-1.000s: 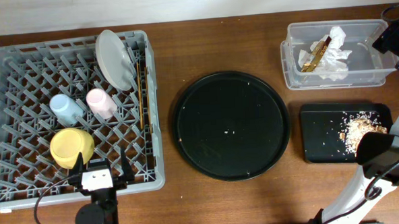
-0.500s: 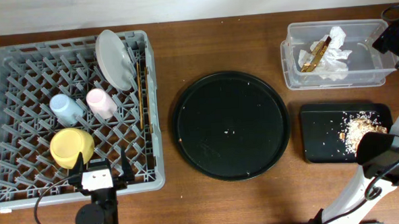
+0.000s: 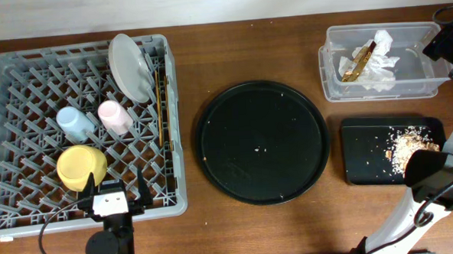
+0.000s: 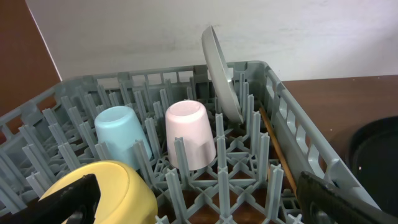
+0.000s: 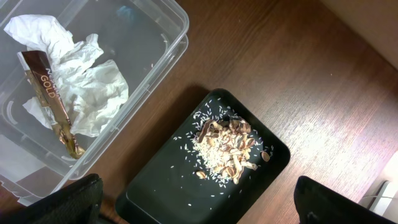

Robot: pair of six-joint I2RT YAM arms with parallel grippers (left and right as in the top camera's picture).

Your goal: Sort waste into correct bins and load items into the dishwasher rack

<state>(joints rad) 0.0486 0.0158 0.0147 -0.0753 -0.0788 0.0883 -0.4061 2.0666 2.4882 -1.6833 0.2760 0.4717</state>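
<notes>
The left gripper [image 4: 198, 186], by the yellow bowl [image 4: 118, 186], and the right gripper [image 5: 198, 183], above the food scraps [image 5: 227, 149], are wide open, holding nothing.

Rack [image 3: 77, 46] left with 2 cups [image 3: 75, 123] [image 3: 114, 115], bowl [image 3: 80, 165], plate [image 3: 130, 66], chopsticks [image 3: 160, 107] inside, round tray [image 3: 261, 141] centre, tub [image 3: 421, 74] behind shallow tray [image 3: 365, 151] right

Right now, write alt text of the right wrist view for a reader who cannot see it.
A clear tub holds a crumpled napkin and a gold wrapper; beside it on the wooden table, a black tray holds a heap of food scraps. The right claw is open, its fingers at the bottom corners.
</notes>
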